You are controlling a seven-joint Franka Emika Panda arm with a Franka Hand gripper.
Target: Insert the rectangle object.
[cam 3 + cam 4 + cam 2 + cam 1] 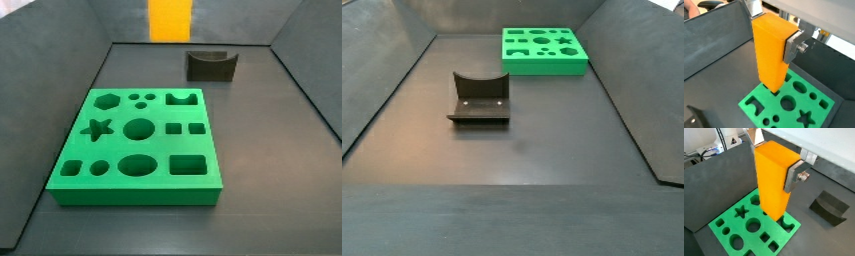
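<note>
Green board (134, 150) lies flat on dark floor, holes unfilled. Rectangle object (773, 175) upright, raised above the board; in a side view only its lower end (170, 20) shows. Gripper (769, 36) jaws clamp the block's upper part. Dark U-shaped holder (480, 98) stands apart from board.

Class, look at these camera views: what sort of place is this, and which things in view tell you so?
Probably a robot test cell: dark walled floor, a green plastic board with shaped holes, and a claw holding a tall orange-yellow rectangular block above the board.
</note>
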